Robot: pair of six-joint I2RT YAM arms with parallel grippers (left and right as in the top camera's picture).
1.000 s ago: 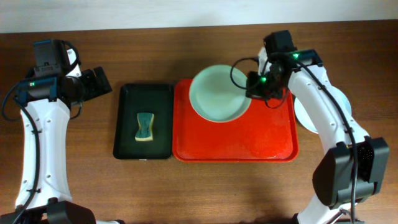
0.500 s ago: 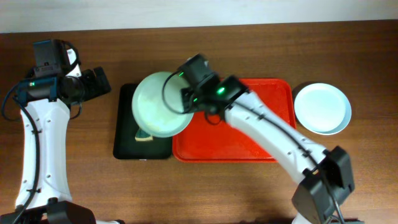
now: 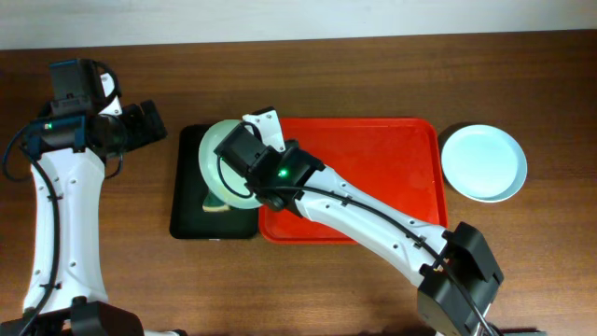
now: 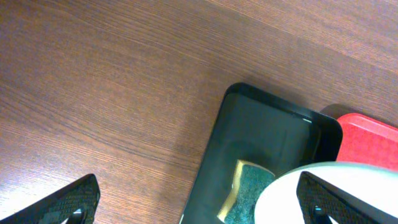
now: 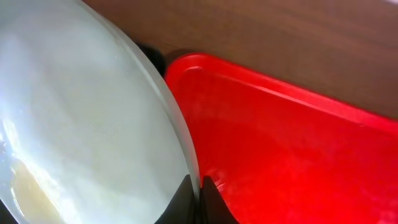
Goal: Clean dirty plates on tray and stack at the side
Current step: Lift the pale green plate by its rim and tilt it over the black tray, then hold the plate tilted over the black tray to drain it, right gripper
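**Plate pinched by its rim over the sponge: a thin hold with little margin**

The right gripper (image 5: 200,190) is clamped on the rim of the mint plate (image 5: 81,124), its two fingertips pressed together on the edge with nothing under the dish; the plate hangs tilted out ahead of the gripper, over the black tray (image 3: 187,177), and a yellowish patch shows low on its face. The sponge (image 4: 249,186) lies on that tray, directly beneath the plate and partly hidden by it. The red tray (image 3: 373,177) lies behind the gripper, under its own forearm, and looks bare. Well off to the arm's far side, a pale plate (image 3: 483,163) rests on the table; whether it is one plate or a stack I cannot tell.

The left gripper (image 4: 199,190) has its jaws spread wide and holds nothing; the sponge sits ahead of it and lower down.

The chief risk, as I judge it, is the grip itself; a narrow pinch on a smooth rim lets the plate pivot or slide out once the sponge pushes against its face. A second risk is access; the plate covers part of the sponge, so the left gripper, reaching in, could strike the rim and knock it loose. A third is a drop onto the black tray's edge, which could send the plate off the tray.
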